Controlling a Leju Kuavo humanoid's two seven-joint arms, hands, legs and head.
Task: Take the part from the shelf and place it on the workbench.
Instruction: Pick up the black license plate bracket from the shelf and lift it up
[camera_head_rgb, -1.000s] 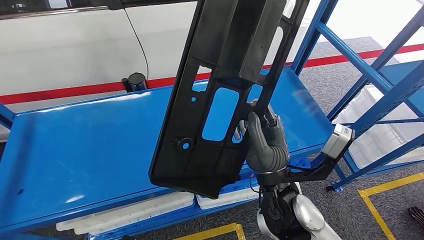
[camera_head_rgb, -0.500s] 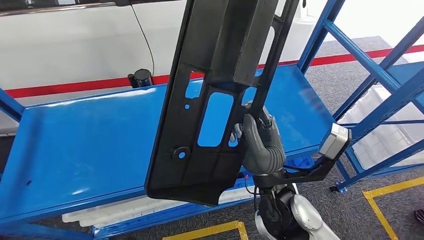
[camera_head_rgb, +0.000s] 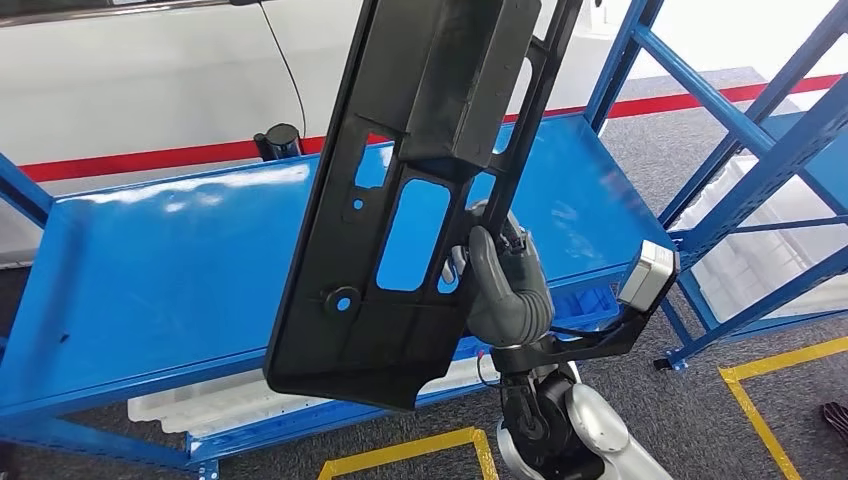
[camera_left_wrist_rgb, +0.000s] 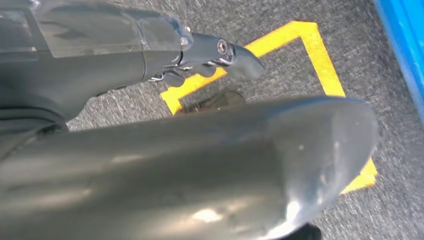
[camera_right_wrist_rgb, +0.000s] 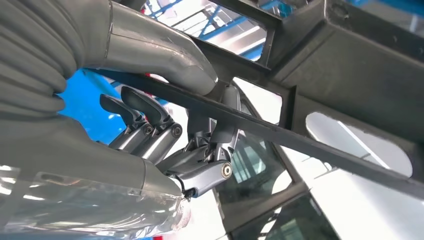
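The part (camera_head_rgb: 440, 90) is a long black plastic panel with several cut-outs, held nearly upright and tilted above the blue shelf surface (camera_head_rgb: 170, 270). My right hand (camera_head_rgb: 505, 290) grips it by a thin bar on its right edge, near the lower half. In the right wrist view the thumb (camera_right_wrist_rgb: 165, 55) lies over that bar (camera_right_wrist_rgb: 320, 145) and the dark fingers (camera_right_wrist_rgb: 150, 120) wrap under it. My left hand (camera_left_wrist_rgb: 210, 55) hangs over the grey floor, holding nothing, its fingers apart from the thumb.
Blue upright posts and braces (camera_head_rgb: 740, 120) stand at the right, with white bins (camera_head_rgb: 760, 260) behind them. White trays (camera_head_rgb: 200, 410) lie under the blue surface. Yellow tape (camera_head_rgb: 770, 400) marks the floor. A black cylinder (camera_head_rgb: 280, 140) stands at the far edge by the white car.
The whole picture has shifted, so the camera moved. The panel and my right hand now sit a little further left in the head view; the grip is unchanged.
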